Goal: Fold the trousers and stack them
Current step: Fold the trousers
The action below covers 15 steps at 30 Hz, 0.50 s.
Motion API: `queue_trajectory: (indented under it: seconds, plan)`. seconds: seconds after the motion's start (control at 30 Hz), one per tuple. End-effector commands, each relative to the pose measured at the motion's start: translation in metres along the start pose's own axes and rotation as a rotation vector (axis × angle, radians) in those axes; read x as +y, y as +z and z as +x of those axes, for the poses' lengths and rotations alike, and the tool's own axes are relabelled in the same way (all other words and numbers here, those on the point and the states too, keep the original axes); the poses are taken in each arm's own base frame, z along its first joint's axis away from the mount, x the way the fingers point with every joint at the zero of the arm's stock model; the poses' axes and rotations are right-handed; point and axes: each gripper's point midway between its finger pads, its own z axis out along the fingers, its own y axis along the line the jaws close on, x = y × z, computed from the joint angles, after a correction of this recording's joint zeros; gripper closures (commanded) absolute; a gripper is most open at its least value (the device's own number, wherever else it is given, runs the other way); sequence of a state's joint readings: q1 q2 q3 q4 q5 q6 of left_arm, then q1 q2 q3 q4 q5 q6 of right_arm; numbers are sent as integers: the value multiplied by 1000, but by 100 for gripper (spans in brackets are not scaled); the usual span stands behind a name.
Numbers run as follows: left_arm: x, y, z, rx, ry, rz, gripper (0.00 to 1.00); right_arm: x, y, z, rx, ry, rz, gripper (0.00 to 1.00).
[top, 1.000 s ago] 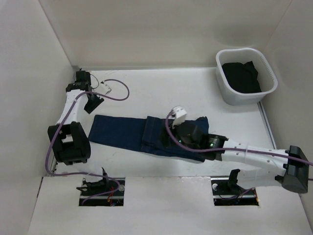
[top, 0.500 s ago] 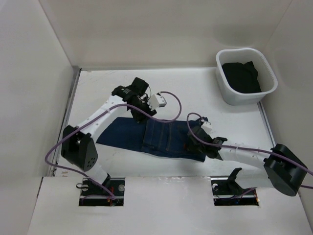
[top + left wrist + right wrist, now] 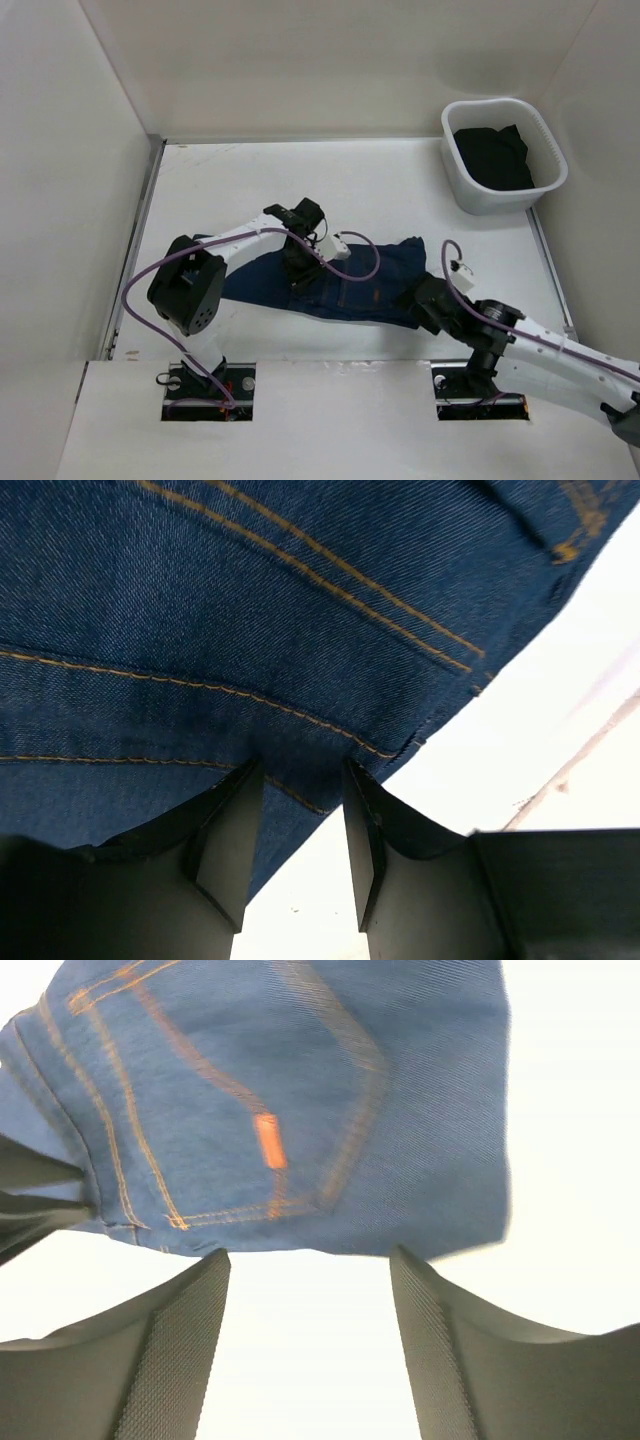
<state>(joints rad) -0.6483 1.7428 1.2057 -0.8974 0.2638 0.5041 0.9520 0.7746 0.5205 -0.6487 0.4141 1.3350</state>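
surface: white table (image 3: 400, 180) | trousers (image 3: 365, 295) flat, front-centre | white basket (image 3: 500, 204) far-right corner

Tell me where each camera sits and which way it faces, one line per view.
Top external: above, behind the bases, looking down on jeans, white basket, left arm, right arm.
Left wrist: faces along left gripper onto the jeans' stitched edge.
Right wrist: faces past right gripper at a back pocket.
Shared: all three show the jeans.

Left tool (image 3: 300, 780) low, jaws narrowly apart; right tool (image 3: 310, 1260) low too, jaws wide apart.
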Motion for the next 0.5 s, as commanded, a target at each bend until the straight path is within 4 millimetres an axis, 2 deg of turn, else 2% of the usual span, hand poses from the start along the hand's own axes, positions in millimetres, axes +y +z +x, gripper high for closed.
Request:
queue_trajectory:
  seconds: [0.0, 0.17, 0.2, 0.47]
  plan:
    - [4, 6, -3, -36, -2, -15, 64, -71, -6, 1, -46, 138, 234, 28]
    - [8, 17, 7, -13, -17, -9, 64, -88, 8, -3, -90, 271, 291, 28]
    - [9, 17, 9, -13, -21, -9, 64, -88, 11, -5, -96, 287, 292, 30]
    - [21, 12, 15, -28, -50, -21, 64, -66, 27, -4, -59, 271, 279, 23]
